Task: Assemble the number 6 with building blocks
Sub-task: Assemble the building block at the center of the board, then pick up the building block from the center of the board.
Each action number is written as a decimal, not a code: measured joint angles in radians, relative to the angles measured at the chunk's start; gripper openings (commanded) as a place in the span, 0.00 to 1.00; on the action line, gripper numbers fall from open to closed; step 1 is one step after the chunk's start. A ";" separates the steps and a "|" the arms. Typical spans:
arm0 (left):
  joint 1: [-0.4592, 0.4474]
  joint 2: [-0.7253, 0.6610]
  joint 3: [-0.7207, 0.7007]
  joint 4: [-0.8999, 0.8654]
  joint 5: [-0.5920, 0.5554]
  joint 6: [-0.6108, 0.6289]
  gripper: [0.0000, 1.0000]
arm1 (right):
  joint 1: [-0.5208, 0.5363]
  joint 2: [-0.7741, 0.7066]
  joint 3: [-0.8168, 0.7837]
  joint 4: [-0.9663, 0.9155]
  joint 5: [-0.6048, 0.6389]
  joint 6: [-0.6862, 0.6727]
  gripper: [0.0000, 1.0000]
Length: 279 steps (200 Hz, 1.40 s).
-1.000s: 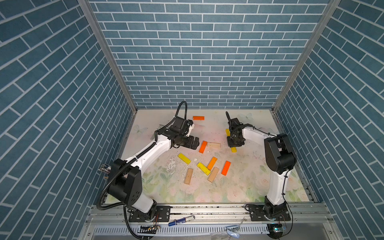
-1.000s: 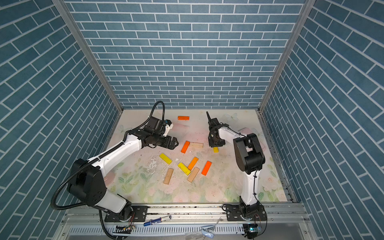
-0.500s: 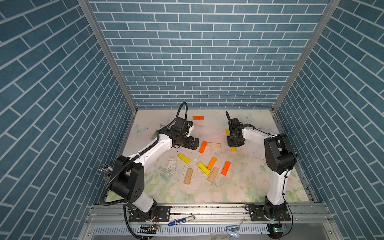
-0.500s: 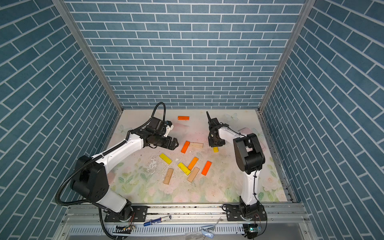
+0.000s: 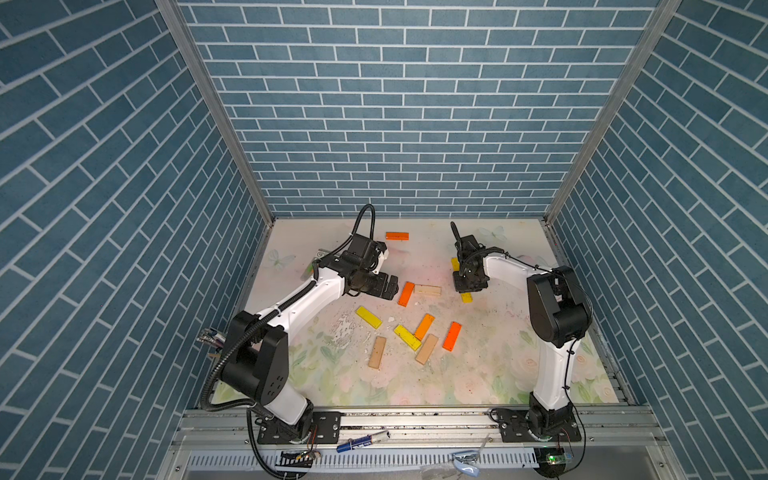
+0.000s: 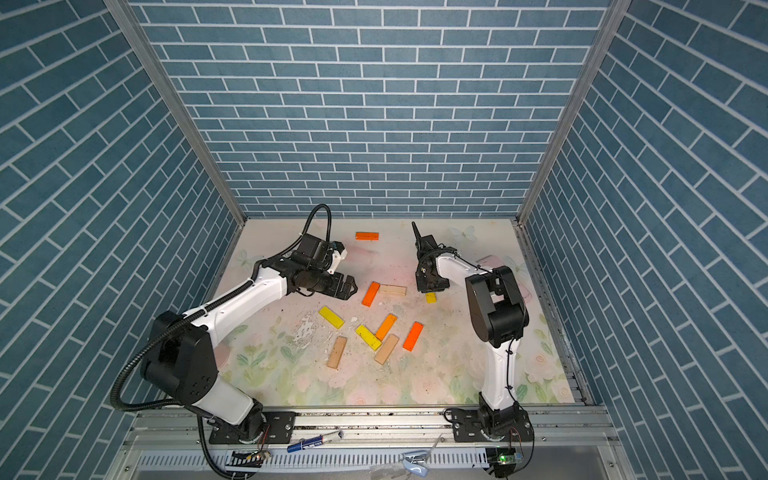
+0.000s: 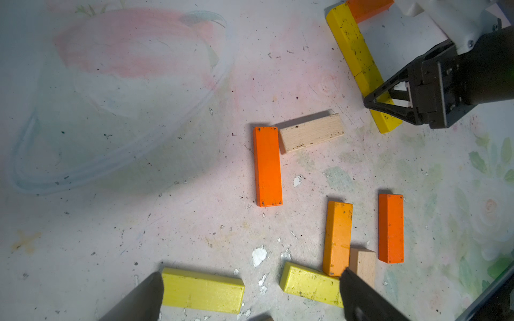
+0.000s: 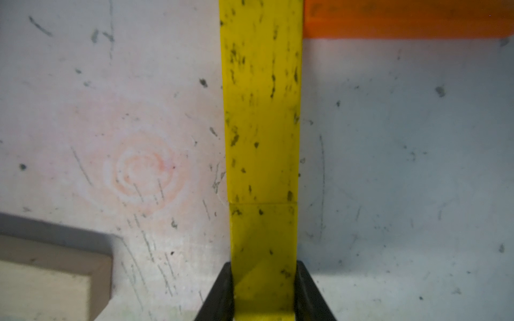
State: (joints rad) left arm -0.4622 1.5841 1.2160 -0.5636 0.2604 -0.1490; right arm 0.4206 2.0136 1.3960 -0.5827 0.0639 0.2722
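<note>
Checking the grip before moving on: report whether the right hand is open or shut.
Shut on a yellow block: in the right wrist view, both fingers of the right hand press against the block's long sides.

Floral table (image 5: 478,365) carries scattered coloured building blocks (image 5: 424,326)

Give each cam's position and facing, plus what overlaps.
Top views: high over the front rail, angled down at the mat and back wall; left arm and right arm whole.
Left wrist: on the left arm, facing down on loose blocks; open left tool, its fingertips at the edge; right tool also in frame.
Right wrist: low, facing along the yellow block; right tool shut on it.
Shared: both wrist views show that yellow block and the tan block.
</note>
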 measured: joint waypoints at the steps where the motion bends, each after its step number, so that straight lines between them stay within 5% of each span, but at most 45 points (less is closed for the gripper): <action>1: 0.000 0.000 0.000 0.000 0.000 0.000 0.99 | 0.000 0.000 0.000 0.000 0.000 0.000 0.37; 76: 0.008 0.002 0.010 0.001 0.007 -0.001 0.99 | -0.003 -0.007 0.062 -0.052 0.021 -0.011 0.65; 139: 0.011 -0.010 0.010 0.017 -0.010 -0.024 0.99 | 0.047 -0.221 0.137 -0.079 0.097 0.053 0.63; 279: 0.012 -0.147 -0.018 0.055 -0.128 -0.052 0.99 | 0.310 -0.380 -0.445 0.010 0.098 0.604 0.60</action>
State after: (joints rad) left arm -0.4500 1.4372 1.1980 -0.5087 0.1322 -0.2008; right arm 0.7303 1.6337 0.9512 -0.5732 0.1619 0.8761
